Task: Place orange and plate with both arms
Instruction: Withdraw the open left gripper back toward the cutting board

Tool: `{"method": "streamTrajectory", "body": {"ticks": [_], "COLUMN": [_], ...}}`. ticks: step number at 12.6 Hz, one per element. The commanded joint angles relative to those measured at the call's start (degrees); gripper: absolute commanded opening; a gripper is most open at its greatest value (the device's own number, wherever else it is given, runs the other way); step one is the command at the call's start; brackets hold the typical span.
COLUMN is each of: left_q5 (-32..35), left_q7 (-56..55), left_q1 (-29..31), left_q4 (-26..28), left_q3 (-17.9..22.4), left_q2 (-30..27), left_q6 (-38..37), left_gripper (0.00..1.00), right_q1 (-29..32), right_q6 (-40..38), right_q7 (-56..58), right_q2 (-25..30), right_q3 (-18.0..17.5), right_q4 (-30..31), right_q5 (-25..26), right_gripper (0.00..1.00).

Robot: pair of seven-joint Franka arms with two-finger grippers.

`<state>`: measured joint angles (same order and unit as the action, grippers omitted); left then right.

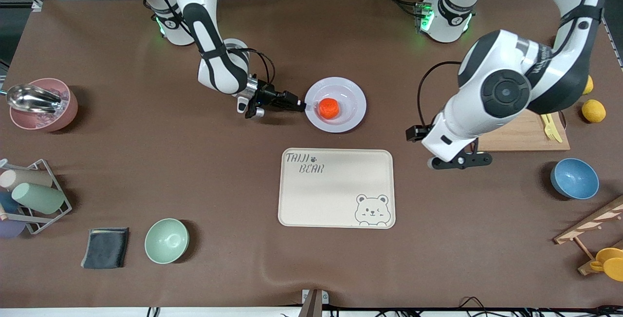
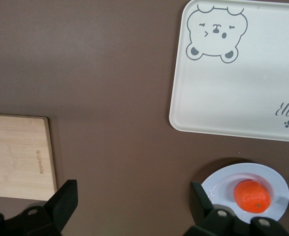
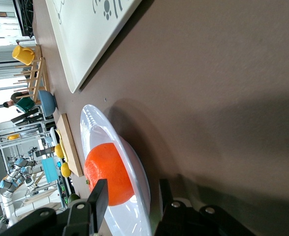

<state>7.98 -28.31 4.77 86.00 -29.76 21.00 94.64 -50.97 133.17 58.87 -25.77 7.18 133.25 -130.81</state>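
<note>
A: Where's the orange (image 1: 329, 107)?
B: On the plate (image 1: 353, 94), at the bear tray's (image 1: 336, 188) twelve o'clock.
A: Grippers?
B: Right gripper (image 1: 300, 105) fingers straddle the plate's rim; left gripper (image 2: 129, 209) fingers spread wide above bare worktop (image 1: 233, 171).

Lighting's bright and even from overhead, so the brown surface (image 1: 146, 161) gets only soft, short shadows under bowls and arms. Slight glare on the plate (image 1: 351, 112) and the metal scoop (image 1: 29, 98). In the right wrist view, the close-up fingers (image 3: 99, 199) look soft.
</note>
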Motion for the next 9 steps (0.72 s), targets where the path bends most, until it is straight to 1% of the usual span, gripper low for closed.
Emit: {"method": "streamTrajectory", "body": {"ticks": [1,2,4,5,7,8,9], "left_q5": [-5.41,-6.74,-8.07,-8.07,-8.07,-8.07,-8.07], "left_q7": [7.19,10.35,15.63,16.87,19.25,20.74,22.58], "left_q1": [-7.12,-8.62,-8.9,-9.94,-13.37,-13.99,-14.0], "left_q4": [3.63,5.04,5.58,5.58,5.67,5.49,5.49], "left_q3": [12.13,16.01,19.98,22.09,27.53,28.87,29.31], "left_q2": [-7.35,-9.55,-12.72,-14.39,-18.08,-19.23,-20.46], "left_q6": [-1.91,-2.0,-3.74,-5.32,-7.79,-8.32,-9.37], "left_gripper": [1.0,1.0,1.0,1.0,1.0,1.0,1.0], "right_q1": [-1.68,-1.68,-1.77,-2.29,-4.31,-4.4,-4.4], "right_q6": [0.07,0.07,0.07,0.07,0.16,0.16,0.16], "right_q7": [2.39,2.83,2.83,2.92,3.27,4.31,5.11], "right_q2": [-1.29,-1.56,-1.65,-1.65,-1.91,-2.0,-2.26], "right_q3": [0.46,0.46,0.46,0.46,0.46,0.46,0.46], "right_q4": [-0.97,-0.97,-1.06,-1.06,-1.15,-1.15,-1.15], "right_q5": [-2.87,-2.96,-3.14,-4.27,-6.9,-7.44,-7.53], "right_gripper": [0.42,0.42,0.39,0.38,0.33,0.26,0.18]}}
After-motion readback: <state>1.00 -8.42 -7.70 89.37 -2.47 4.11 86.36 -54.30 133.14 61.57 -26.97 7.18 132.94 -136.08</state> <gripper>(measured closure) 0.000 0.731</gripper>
